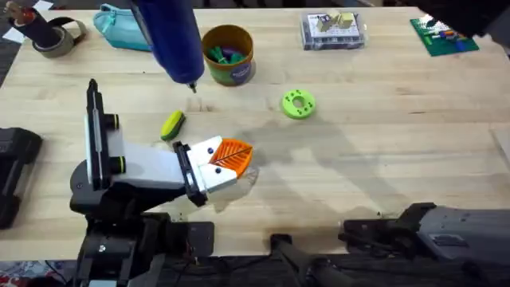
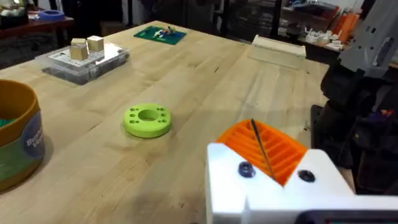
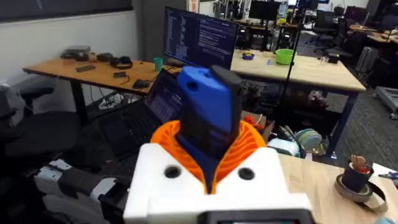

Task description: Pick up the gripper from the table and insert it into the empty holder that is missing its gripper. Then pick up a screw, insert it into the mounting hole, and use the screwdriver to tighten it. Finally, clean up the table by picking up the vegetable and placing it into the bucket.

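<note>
Low and left of centre on the table [image 1: 382, 159], the left gripper [image 1: 231, 155] lies with its orange pads pressed together, nothing plainly held. The vegetable [image 1: 172, 125] lies just above-left of it. Farther up, the right gripper [image 3: 211, 149] is clamped on the blue screwdriver [image 1: 174, 36], its tip hanging over the wood. The bucket [image 1: 228, 54] stands top centre; its label writing is unreadable.
</note>
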`<act>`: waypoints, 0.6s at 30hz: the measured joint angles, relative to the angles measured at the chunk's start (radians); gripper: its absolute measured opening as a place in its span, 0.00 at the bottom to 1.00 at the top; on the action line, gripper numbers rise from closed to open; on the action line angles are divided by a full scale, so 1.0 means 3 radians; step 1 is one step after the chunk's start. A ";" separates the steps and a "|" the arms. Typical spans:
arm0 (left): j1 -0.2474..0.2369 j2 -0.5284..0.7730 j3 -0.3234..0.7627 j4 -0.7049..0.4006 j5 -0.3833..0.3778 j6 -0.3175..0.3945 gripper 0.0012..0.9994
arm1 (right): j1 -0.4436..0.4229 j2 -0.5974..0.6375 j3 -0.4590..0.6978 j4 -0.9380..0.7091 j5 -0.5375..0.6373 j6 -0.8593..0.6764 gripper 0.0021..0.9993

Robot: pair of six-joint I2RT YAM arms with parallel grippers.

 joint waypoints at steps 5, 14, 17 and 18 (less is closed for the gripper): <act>0.0000 0.0000 0.0000 0.0000 0.0000 0.0000 0.00 | 0.0007 -0.0001 -0.0023 -0.0071 0.0000 -0.0072 0.02; 0.0000 -0.0001 0.0000 0.0000 0.0000 0.0000 0.00 | 0.0042 -0.0001 -0.0237 -0.0041 0.0000 -0.0169 0.02; 0.0000 0.0000 0.0000 0.0001 0.0000 0.0000 0.00 | 0.0056 0.0000 -0.0306 0.0030 0.0000 -0.0192 0.02; 0.0000 -0.0001 0.0000 0.0001 0.0000 0.0000 0.00 | 0.0065 0.0000 -0.0325 0.0054 0.0000 -0.0196 0.02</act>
